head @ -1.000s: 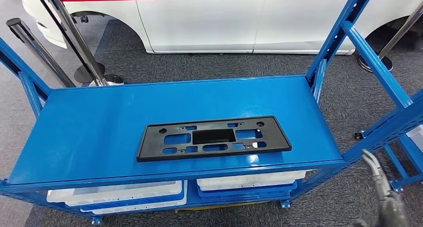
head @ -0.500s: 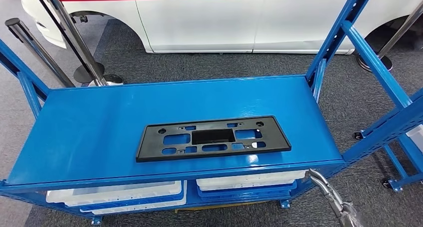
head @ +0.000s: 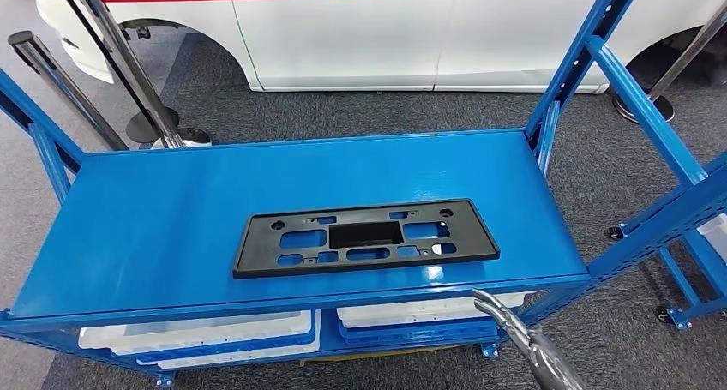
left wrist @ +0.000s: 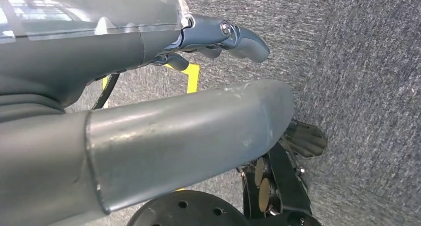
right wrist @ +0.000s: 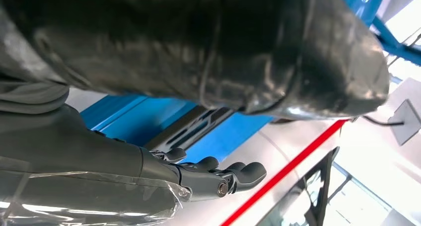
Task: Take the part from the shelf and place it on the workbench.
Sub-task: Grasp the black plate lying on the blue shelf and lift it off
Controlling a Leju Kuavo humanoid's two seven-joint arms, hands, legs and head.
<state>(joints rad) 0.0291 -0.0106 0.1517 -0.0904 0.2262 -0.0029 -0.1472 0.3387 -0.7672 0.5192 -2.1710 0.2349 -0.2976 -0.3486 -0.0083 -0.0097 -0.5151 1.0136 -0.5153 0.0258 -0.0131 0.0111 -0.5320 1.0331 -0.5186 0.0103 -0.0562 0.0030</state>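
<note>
A flat black plastic part point(head: 367, 236) with several cut-outs lies lengthwise on the blue shelf top point(head: 154, 210), a little right of centre and near the front edge. My right hand point(head: 525, 343) rises into the head view at the bottom, in front of the shelf's front edge and below the part's right end, not touching it. In the right wrist view the right hand point(right wrist: 208, 176) has its fingers stretched out and holds nothing, with the part point(right wrist: 198, 122) beyond them. My left hand point(left wrist: 188, 121) hangs over grey carpet, fingers apart and holding nothing.
White bins point(head: 197, 332) point(head: 424, 311) sit on the lower shelf level. Blue uprights point(head: 591, 56) stand at the shelf's right end, with another blue rack point(head: 686, 210) beside them. A white car point(head: 360, 30) and metal posts point(head: 129, 64) stand behind.
My right hand has moved left along the bottom of the head view, from the right corner to just below the part's right end. The part has not moved.
</note>
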